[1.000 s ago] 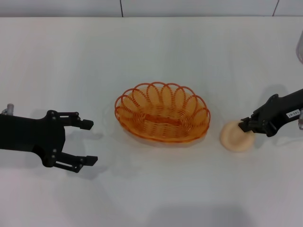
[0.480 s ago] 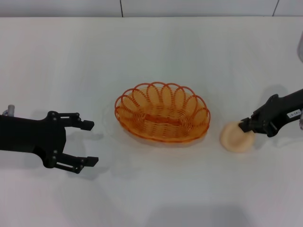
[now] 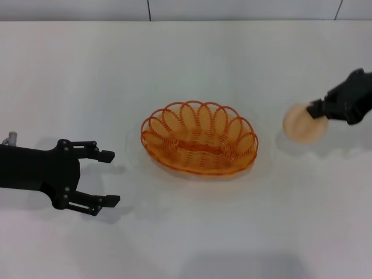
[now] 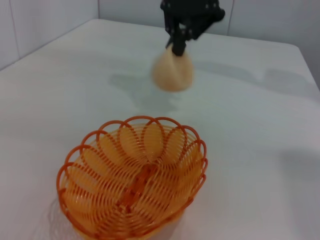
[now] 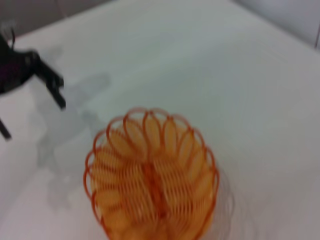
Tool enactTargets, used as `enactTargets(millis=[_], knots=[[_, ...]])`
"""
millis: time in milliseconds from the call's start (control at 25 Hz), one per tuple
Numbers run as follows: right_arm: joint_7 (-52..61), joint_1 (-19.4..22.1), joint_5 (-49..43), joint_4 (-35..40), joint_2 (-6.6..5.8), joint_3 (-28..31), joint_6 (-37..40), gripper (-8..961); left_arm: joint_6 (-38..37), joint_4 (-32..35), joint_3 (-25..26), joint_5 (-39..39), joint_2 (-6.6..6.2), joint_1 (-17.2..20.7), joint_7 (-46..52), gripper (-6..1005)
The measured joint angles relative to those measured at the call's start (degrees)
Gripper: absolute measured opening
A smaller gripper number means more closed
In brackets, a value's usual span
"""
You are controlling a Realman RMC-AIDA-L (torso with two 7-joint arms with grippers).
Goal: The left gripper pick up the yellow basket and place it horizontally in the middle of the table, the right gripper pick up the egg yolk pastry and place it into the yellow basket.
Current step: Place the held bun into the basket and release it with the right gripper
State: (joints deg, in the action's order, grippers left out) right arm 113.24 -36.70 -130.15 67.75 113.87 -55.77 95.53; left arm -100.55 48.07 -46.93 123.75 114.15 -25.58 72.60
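Right gripper holds the pastry, its fingers closed on the pastry's upper edge. In the head view the pastry hangs below and ahead of the fingertips, tilted so that its broad round face shows. Its shadow falls on the table beneath and apart from it, so the pastry appears to be lifted clear of the surface. In the left wrist view the same gripper grips the pastry from above, and the pastry narrows toward the grip point; its outline is blurred there, so the exact contact cannot be read.

The basket lies on the table to the left of the right gripper, well apart from it, with its long axis running across the table. It stands upright on its base, opening upward, and nothing is visible inside it in the left wrist view or the right wrist view.

Left gripper is to the left of the basket, near it but not touching. Its two fingers are spread wide, tips pointing toward the basket, and they hold nothing. A shadow lies on the table beside each finger. In the right wrist view the left gripper appears beyond the basket, dark and blurred.
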Motion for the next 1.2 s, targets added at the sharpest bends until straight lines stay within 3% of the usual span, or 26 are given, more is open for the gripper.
enactTargets(millis=[200, 400, 760, 1200], knots=[[-0.10, -1.34, 3.63, 0.68, 0.74, 1.37, 0.74, 9, -0.02, 0.04, 0.04, 0.00, 0.09, 0.01, 0.00, 894], [-0.49, -1.42, 9.66, 0.04, 1.56, -0.91, -0.15, 9, -0.36, 0.36, -0.05, -0.01, 0.21, 0.00, -0.16, 895], [-5.74, -0.85, 21.20, -7.38, 1.65, -15.47, -15.46, 9, -0.39, 0.61, 0.08, -0.91, 0.28, 0.77, -2.00, 894], [-7.40, -2.60, 25.40, -11.55, 2.08, -31.79, -29.90, 8, -0.25, 0.62, 0.07, -0.14, 0.29, 0.66, -2.35, 889]])
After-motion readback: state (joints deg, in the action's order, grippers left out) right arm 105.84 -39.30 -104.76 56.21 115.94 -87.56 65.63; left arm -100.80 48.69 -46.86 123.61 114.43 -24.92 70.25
